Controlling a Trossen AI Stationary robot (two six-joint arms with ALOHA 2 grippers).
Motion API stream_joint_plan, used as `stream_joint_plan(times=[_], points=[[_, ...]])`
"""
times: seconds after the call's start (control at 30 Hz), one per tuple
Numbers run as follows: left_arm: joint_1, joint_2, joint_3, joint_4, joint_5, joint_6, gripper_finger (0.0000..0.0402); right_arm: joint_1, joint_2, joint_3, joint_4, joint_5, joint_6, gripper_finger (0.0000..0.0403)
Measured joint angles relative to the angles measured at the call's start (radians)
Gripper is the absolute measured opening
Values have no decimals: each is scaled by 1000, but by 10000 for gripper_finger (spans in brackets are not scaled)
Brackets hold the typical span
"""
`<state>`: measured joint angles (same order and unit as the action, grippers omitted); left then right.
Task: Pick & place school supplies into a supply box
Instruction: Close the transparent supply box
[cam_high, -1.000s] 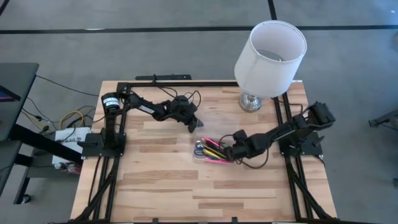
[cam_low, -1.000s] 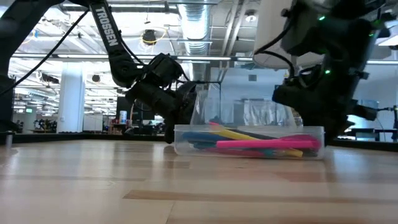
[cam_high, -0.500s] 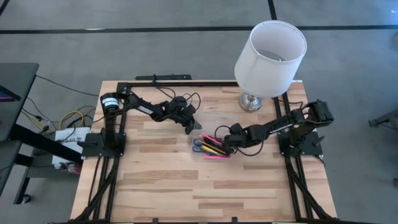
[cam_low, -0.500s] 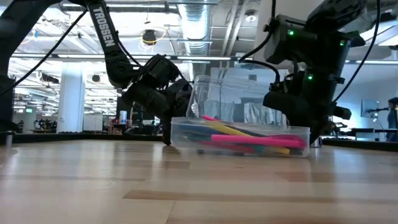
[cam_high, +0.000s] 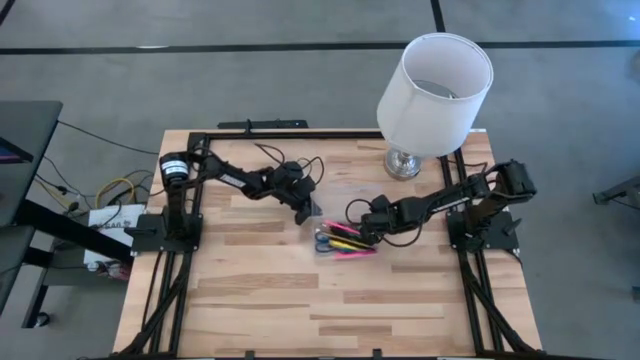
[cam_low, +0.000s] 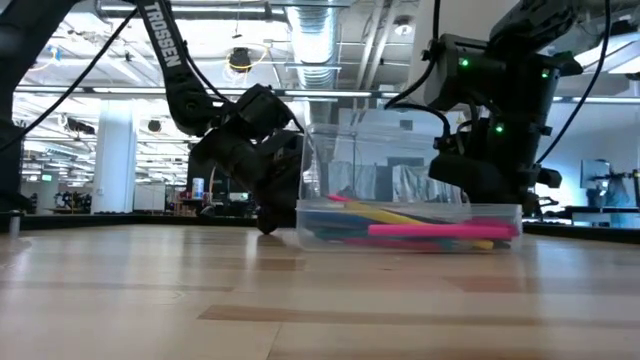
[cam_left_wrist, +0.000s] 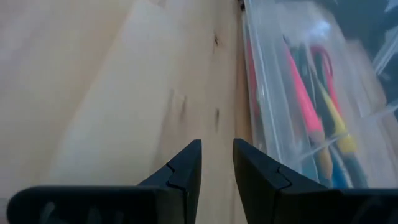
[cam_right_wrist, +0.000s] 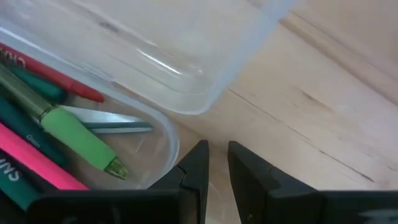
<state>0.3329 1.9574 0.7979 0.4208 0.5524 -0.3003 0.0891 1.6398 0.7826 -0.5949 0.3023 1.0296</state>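
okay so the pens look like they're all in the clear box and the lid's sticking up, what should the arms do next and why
Probably swing the raised lid down to close the supply box. The pens and markers already lie inside it, with none loose on the table. The right claw sits beside the lid's edge, empty, jaws slightly apart; the left claw waits at the box's other side, also empty.

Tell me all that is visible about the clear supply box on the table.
The supply box is a small rectangular case of clear plastic, standing flat on the wooden table near its middle. Its hinged lid stands open, upright behind the tray. Inside lie pens and markers in pink, yellow, green and red, with blue-handled scissors at one end. The left gripper and the right gripper are close at opposite ends; contact is unclear.
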Motion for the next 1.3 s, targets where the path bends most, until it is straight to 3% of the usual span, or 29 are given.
stream_joint_plan(times=[0.43, 0.87, 1.3], points=[[-92, -115, -8, -274, -10, 73, 86, -36, 0, -2, 11, 5, -79, 54], [-207, -133, -3, -361, -44, 117, 86, -118, 4, -5, 167, 20, -285, 54], [-316, -133, -3, -381, -76, 75, 86, -187, 3, -4, 352, -55, -468, 54]])
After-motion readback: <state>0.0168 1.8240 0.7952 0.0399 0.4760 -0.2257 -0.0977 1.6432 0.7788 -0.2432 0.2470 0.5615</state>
